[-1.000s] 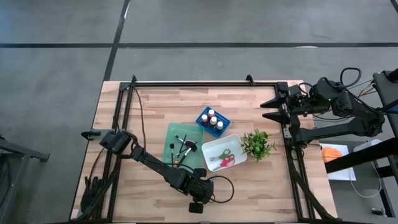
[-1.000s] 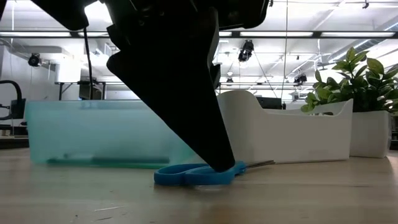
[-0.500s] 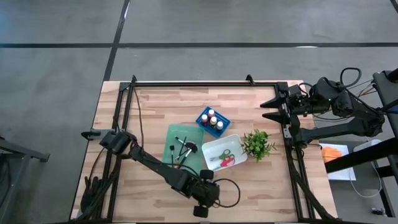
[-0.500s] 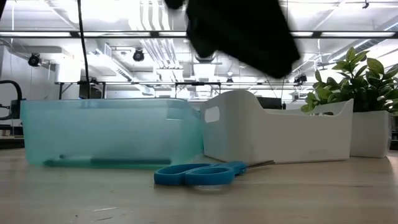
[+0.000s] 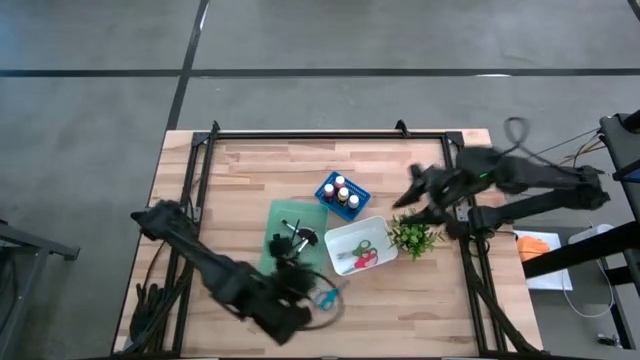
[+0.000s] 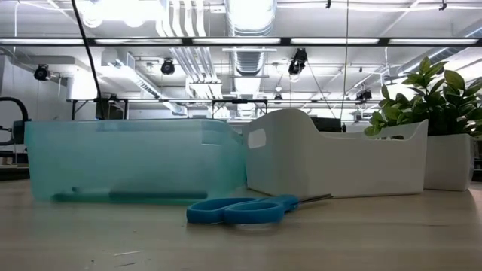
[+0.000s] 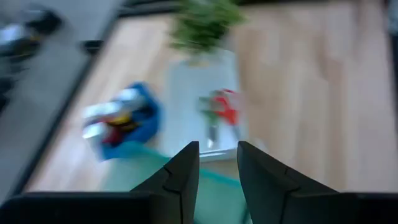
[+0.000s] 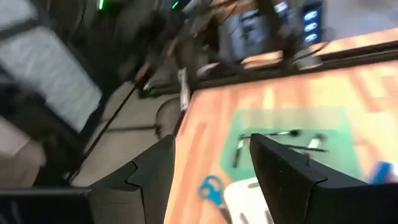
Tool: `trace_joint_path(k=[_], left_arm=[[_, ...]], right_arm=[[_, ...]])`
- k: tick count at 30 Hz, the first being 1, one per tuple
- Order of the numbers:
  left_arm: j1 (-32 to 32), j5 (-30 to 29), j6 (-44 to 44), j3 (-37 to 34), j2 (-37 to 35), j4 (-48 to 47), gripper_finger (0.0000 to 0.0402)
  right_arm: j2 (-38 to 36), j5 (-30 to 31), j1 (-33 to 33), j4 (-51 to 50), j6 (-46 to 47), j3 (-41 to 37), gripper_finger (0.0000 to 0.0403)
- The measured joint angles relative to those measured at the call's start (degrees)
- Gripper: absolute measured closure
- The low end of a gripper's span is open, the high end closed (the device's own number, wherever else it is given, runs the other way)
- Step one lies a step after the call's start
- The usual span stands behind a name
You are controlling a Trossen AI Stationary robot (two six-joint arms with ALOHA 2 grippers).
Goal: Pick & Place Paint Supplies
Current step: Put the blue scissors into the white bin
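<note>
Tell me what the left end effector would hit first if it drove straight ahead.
Probably the white bin: the open left end effector points at its near wall. The teal tray has a corner closer in, just under that line, and depth is unclear.

No text, label, brand, number or sign can be read in any of the views. Nothing legible is shown on the caps of the paint bottles (image 5: 341, 193) in the blue basket (image 5: 325, 190), nor on the white bin (image 6: 339, 162) beside it, where only plain walls and a cut-out handle are seen. The translucent green tray (image 6: 128, 159) beside the white bin is unmarked, and no print is made out on the blue-handled scissors (image 6: 241, 211) lying in front of the bin. Lit spots are seen on equipment in the right wrist view, but they are too blurred to be read.
</note>
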Motion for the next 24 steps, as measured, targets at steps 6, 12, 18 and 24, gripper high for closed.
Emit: trace_joint_path(k=[6,12,18,24], left_arm=[[-3.77,-10.75,-13.36,-3.86,-8.06,-11.12,0.0285],[-5.78,-11.04,-18.97,-10.08,-13.50,-20.11,0.0284],[-8.09,-11.48,-22.28,-19.96,-19.94,-20.36,0.0284],[-10.06,-14.46,-25.97,-31.93,-26.64,-19.94,0.0284]], right_arm=[[11.13,2.64,11.42,12.02,-2.10,-2.57,0.0198],[22.39,22.91,26.98,9.44,-0.56,3.13,0.0198],[34.09,44.96,39.06,5.34,10.13,12.55,0.0198],[48.30,52.04,41.85,-13.09,29.71,24.86,0.0198]])
